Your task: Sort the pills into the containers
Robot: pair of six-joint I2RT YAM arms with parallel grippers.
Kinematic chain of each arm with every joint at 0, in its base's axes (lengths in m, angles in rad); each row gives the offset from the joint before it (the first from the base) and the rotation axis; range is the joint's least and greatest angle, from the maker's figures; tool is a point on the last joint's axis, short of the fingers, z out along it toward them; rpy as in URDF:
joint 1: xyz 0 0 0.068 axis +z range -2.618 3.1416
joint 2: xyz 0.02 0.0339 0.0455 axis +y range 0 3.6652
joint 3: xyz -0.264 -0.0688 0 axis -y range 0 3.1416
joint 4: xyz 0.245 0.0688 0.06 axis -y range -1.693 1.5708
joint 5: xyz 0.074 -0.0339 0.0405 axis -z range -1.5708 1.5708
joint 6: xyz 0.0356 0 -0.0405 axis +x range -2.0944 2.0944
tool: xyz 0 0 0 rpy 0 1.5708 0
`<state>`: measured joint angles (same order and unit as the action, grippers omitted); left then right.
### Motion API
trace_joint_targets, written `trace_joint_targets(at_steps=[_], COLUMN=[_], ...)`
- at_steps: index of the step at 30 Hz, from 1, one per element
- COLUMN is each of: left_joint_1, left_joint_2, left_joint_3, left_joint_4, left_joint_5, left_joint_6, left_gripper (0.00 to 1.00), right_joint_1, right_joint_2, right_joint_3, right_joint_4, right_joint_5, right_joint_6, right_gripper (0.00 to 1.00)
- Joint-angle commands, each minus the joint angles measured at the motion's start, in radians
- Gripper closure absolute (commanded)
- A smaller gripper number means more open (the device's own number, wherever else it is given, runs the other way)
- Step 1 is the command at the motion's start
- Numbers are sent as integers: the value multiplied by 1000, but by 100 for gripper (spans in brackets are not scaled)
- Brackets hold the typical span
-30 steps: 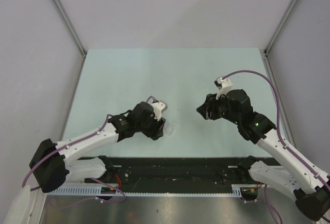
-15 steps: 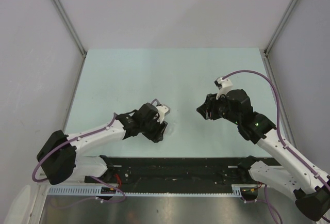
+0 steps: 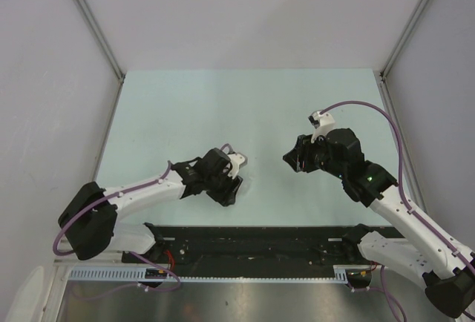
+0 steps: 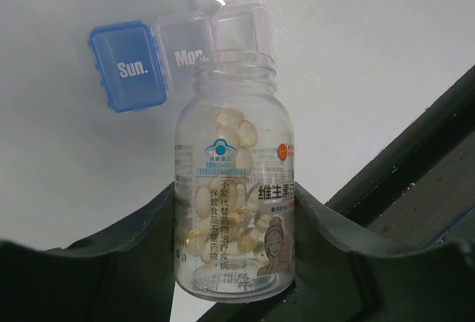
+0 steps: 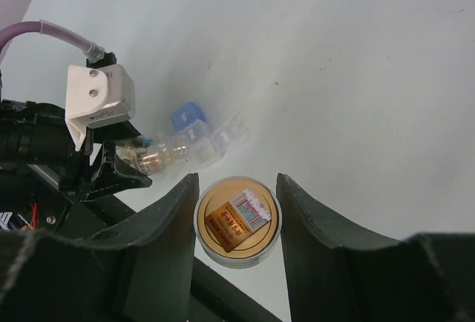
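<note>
My left gripper (image 4: 234,214) is shut on a clear, uncapped pill bottle (image 4: 234,181). The bottle lies on its side and holds several pale yellow-tan pills (image 4: 223,203). Its mouth points at a pill organizer with a blue "Sun." lid (image 4: 128,65) and clear compartments such as "Mon." (image 4: 185,40), one with its lid open. My right gripper (image 5: 237,188) is shut on the bottle's round orange-tan cap (image 5: 237,220), seen end-on with a sticker, held above the table. In the top view the left gripper (image 3: 228,188) is low near the front and the right gripper (image 3: 289,160) is apart to its right.
The pale green table (image 3: 245,107) is walled by grey panels on three sides. A black rail (image 3: 252,240) runs along the near edge, close under the left gripper. The right wrist view also shows the bottle (image 5: 159,153) and the blue lid (image 5: 188,115).
My left arm has moved a little lower with the bottle. My right arm has not moved.
</note>
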<state>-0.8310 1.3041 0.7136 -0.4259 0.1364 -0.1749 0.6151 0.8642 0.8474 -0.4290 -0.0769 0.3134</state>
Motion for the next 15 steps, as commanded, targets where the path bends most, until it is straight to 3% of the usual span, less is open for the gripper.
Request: trace_joint_targets(at_steps=[1,15], left_joint_1=[-2,-2], left_joint_2=[21,76], left_joint_3=[52,132], left_joint_4=[0,-79], left_joint_5=[23,0], left_joint_6=[31,37], left_gripper=[100,100], right_joint_1=[-3,-6], right_joint_2=[-13,-16], right_joint_3=[-4,-4], right_joint_4=[24,26], right_joint_5=[-9,-15], right_joint_6=[6,4], right_gripper=[100,100])
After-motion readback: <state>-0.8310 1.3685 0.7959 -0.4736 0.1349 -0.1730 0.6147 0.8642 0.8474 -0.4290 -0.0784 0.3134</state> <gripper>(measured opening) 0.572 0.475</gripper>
